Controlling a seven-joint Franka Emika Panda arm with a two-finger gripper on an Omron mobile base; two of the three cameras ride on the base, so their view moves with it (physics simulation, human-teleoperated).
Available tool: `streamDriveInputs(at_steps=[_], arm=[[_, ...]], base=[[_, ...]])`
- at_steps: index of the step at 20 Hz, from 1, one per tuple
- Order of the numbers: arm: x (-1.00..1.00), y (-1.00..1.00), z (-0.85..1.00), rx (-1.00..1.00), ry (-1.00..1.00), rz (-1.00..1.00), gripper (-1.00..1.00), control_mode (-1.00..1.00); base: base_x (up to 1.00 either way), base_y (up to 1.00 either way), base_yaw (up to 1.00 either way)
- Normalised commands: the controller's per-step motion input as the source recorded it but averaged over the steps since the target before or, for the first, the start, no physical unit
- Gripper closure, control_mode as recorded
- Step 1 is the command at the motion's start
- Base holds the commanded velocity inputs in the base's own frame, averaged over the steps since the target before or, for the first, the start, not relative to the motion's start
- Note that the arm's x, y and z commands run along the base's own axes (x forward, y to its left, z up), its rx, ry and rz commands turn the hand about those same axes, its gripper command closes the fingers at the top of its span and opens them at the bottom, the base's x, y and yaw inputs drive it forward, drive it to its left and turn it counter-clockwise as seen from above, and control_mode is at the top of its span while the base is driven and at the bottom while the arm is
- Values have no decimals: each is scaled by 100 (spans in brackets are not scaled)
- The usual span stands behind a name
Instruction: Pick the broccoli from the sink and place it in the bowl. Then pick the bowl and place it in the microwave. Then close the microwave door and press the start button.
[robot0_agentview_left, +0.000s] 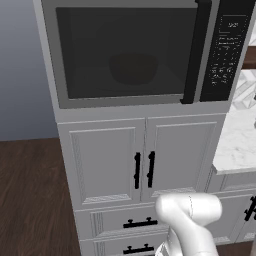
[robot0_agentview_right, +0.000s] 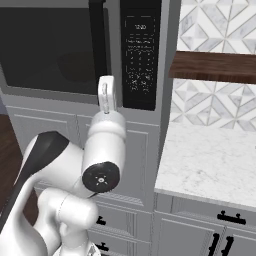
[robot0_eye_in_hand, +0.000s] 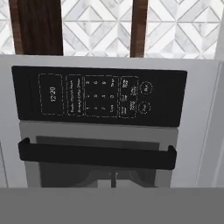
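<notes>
The microwave (robot0_agentview_left: 135, 55) is built in above the cabinets. Its microwave door (robot0_agentview_left: 125, 50) is shut, with the black bar handle (robot0_agentview_left: 194, 55) at its right side. Behind the tinted window a dim round shape is the bowl (robot0_agentview_left: 134, 67). The black control panel (robot0_agentview_right: 140, 55) is right of the handle. My gripper (robot0_agentview_right: 106, 89) points up at the microwave's lower edge, between handle and panel, and is shut on nothing. In the rolled hand view, the panel (robot0_eye_in_hand: 100, 96) with its round buttons (robot0_eye_in_hand: 146, 88) lies above the handle (robot0_eye_in_hand: 96, 155). The broccoli and the sink are out of view.
Under the microwave are two grey cabinet doors (robot0_agentview_left: 105, 160) with black handles, and drawers (robot0_agentview_left: 125, 222) below them. A white marble counter (robot0_agentview_right: 215, 160) runs to the right under a dark wooden shelf (robot0_agentview_right: 215, 67). Dark wood floor (robot0_agentview_left: 30, 200) lies to the left.
</notes>
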Motion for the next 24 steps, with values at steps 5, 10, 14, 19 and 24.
streamDriveInputs(at_steps=[5, 10, 14, 19, 24], arm=[[34, 0, 0, 0, -3, -8, 100, -100], [27, 0, 0, 3, 0, -5, 100, -100], [13, -6, 0, 6, 0, 0, 100, -100], [15, -11, 0, 7, 0, 0, 100, -100], [17, -9, 0, 7, 0, 0, 100, -100]], base=[[0, 0, 0], [0, 0, 0], [0, 0, 0], [0, 0, 0], [0, 0, 0]])
